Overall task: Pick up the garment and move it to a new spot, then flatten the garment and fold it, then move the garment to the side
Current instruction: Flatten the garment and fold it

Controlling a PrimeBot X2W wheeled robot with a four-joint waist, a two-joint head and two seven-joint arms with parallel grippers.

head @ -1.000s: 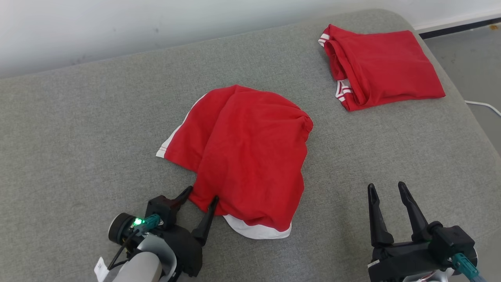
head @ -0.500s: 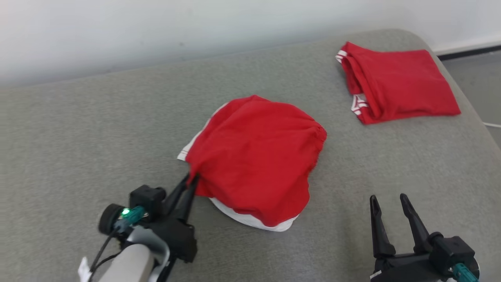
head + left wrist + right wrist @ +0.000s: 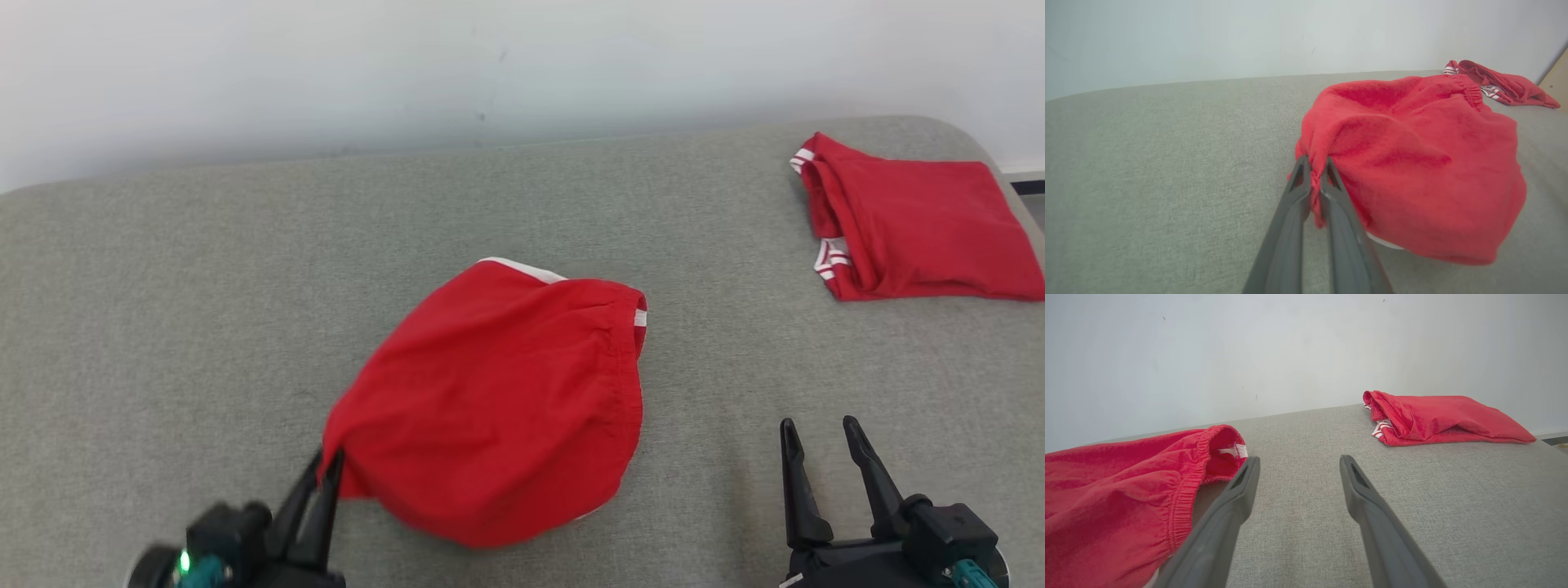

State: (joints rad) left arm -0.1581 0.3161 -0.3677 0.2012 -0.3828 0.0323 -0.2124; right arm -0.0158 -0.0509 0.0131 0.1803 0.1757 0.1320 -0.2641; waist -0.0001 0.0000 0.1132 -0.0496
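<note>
One garment (image 3: 506,392) runs diagonally, waistband (image 3: 627,343) at its far-right end.

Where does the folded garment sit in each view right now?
Head view: folded garment upper right, against the picture's right edge.
Left wrist view: folded garment upper right, beyond the loose garment.
Right wrist view: folded garment upper right, beyond the right tool.
Shared landmark: the loose garment's gathered waistband.
</note>
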